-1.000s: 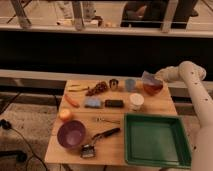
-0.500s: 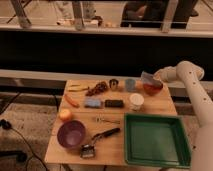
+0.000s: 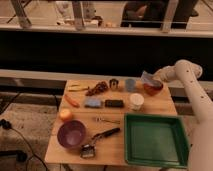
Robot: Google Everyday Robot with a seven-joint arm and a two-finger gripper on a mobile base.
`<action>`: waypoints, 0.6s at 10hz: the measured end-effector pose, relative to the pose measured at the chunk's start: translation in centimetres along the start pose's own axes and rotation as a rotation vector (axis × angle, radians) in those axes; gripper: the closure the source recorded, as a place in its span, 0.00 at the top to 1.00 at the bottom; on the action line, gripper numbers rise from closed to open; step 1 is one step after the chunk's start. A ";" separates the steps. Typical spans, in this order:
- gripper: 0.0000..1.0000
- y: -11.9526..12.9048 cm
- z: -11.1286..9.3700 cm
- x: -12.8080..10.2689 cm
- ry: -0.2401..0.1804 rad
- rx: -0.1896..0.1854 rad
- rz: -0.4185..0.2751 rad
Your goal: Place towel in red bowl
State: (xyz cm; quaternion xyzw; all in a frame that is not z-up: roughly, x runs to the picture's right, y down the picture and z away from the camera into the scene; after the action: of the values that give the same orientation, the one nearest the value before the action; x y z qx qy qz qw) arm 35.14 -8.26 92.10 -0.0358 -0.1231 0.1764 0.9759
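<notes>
The red bowl point(image 3: 153, 89) stands at the table's back right. A pale blue-grey towel point(image 3: 147, 78) hangs over the bowl's back left rim, at the tip of my gripper point(image 3: 154, 78). The gripper reaches in from the right on the white arm point(image 3: 186, 75) and is opening to let go of the towel, just above the bowl. The gripper hides part of the bowl's far rim.
The wooden table point(image 3: 115, 150) also holds a green tray point(image 3: 155, 141) at the front right, a white cup point(image 3: 136, 101), a blue cup point(image 3: 130, 85), a metal cup point(image 3: 114, 84), a purple bowl point(image 3: 71, 133), a brush point(image 3: 98, 142), a carrot point(image 3: 72, 101) and a sponge point(image 3: 92, 103). A dark ledge runs behind.
The arm has shifted slightly left and down, bringing the towel closer over the red bowl. Nothing else on the table has moved.
</notes>
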 end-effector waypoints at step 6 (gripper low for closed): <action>0.80 0.2 -0.3 -0.4 -0.006 -0.008 -0.013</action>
State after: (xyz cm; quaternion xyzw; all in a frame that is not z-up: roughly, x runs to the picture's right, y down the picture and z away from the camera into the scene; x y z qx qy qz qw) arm 34.78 -8.21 91.68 -0.0385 -0.1268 0.1698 0.9765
